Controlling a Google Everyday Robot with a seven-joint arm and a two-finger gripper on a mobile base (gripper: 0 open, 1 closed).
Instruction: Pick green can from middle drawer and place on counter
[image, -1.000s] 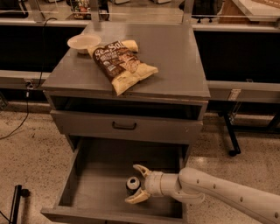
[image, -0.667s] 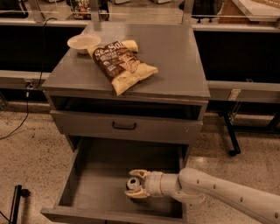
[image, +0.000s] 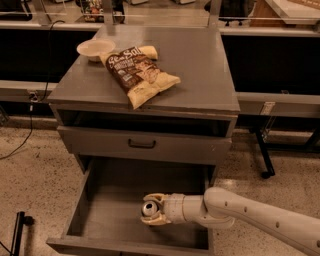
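we see the green can inside the open drawer, towards the right half of its flat floor and nearer the front edge than the back. its silver lid with the pull tab faces up at us; only a sliver of dark green body shows below the lid, since the fingers cover most of it. we cannot tell whether it stands flat on the floor or is raised a little.

the drawer is pulled well out from the cabinet. it is a grey metal box with tall side walls, and the can is the only loose thing we see in it.

the claw reaches in from the right, down inside the drawer. its two pale fingers lie one behind the can and one in front of it. both touch its sides, so the claw is clamped on the can. the white arm runs off to the lower right over the drawer's right wall.

above the open drawer is a closed drawer front with a dark handle, and above that an open slot under the top.

the tabletop carries a chip bag, brown and yellow, lying flat and slanted near the left front. a pale bowl sits just behind the bag at the left, touching or nearly touching its corner.
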